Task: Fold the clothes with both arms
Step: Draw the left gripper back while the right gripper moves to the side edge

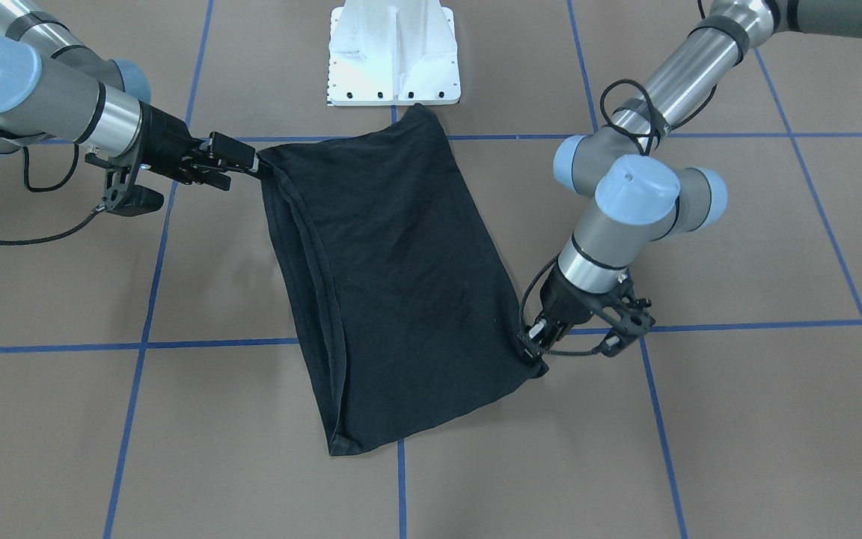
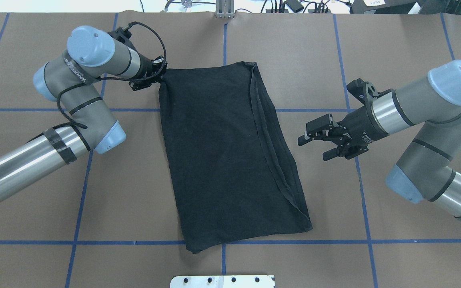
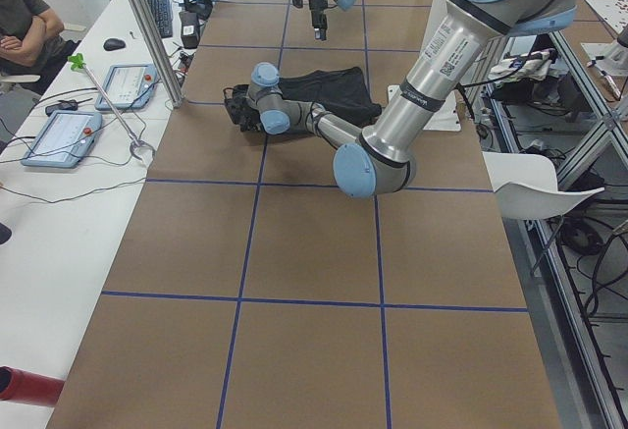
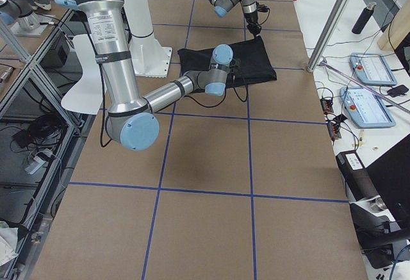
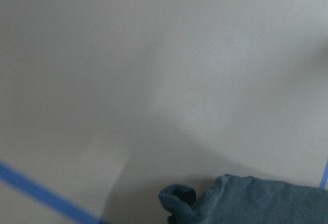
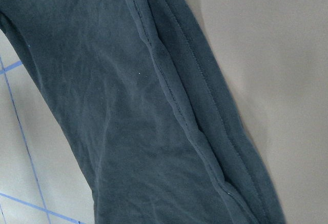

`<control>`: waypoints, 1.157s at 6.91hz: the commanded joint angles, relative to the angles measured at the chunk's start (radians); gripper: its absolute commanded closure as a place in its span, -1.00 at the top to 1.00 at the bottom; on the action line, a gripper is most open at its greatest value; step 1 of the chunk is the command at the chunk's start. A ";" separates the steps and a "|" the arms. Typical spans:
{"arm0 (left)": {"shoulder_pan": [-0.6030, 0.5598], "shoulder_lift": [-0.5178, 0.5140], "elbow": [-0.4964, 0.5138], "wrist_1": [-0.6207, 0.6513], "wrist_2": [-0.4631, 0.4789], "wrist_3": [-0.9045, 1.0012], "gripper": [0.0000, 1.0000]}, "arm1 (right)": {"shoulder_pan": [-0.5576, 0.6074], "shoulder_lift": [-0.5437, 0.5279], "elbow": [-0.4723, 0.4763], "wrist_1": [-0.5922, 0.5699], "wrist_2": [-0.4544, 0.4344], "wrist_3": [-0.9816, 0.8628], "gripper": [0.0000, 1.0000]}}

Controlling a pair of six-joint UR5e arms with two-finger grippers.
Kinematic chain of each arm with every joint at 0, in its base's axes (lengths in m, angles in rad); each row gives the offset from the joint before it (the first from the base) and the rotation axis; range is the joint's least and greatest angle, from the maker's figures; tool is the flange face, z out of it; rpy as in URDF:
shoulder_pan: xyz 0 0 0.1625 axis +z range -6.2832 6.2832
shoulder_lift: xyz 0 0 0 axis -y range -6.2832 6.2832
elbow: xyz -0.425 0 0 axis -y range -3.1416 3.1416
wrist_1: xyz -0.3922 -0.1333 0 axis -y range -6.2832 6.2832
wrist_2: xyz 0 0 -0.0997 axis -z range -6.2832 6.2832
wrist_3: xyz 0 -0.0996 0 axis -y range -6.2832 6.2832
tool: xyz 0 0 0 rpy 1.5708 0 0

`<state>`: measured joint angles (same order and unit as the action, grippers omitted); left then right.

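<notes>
The black T-shirt [image 1: 393,284] [image 2: 222,160] lies flat on the table, folded lengthwise into a long slanted rectangle with its plain side up. Doubled hems run along one long edge [image 6: 174,96]. My left gripper [image 2: 160,76] [image 1: 537,353] sits low at the shirt's far corner, shut on it; the left wrist view shows that corner bunched and curled [image 5: 179,198]. My right gripper [image 2: 313,146] [image 1: 242,165] is open and holds nothing. From overhead it stands off the shirt's hemmed edge, and its wrist camera looks down on the cloth.
The white bolted pedestal base [image 1: 393,52] [image 2: 222,281] stands at the robot's side of the shirt. Blue tape lines cross the brown table [image 2: 394,60]. A side bench holds tablets [image 3: 59,134], with a seated person [image 3: 25,26] behind it.
</notes>
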<state>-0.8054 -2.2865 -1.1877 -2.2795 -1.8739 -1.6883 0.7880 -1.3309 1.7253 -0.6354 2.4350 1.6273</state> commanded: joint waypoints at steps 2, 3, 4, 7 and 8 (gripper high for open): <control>-0.034 -0.140 0.179 -0.015 0.032 0.061 -1.00 | 0.007 -0.005 0.000 -0.003 -0.001 0.000 1.00; -0.032 -0.178 0.216 -0.037 0.033 0.061 -1.00 | 0.010 -0.005 0.002 -0.003 -0.001 0.000 1.00; -0.028 -0.200 0.255 -0.070 0.076 0.059 -1.00 | 0.010 -0.007 0.002 -0.003 -0.001 0.000 1.00; -0.020 -0.205 0.275 -0.103 0.110 0.159 0.99 | 0.017 -0.005 -0.001 -0.007 -0.007 -0.003 1.00; -0.024 -0.205 0.254 -0.098 0.108 0.173 1.00 | 0.023 -0.002 0.003 -0.007 -0.026 -0.003 1.00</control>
<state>-0.8288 -2.4906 -0.9172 -2.3814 -1.7663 -1.5524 0.8055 -1.3357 1.7261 -0.6420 2.4243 1.6251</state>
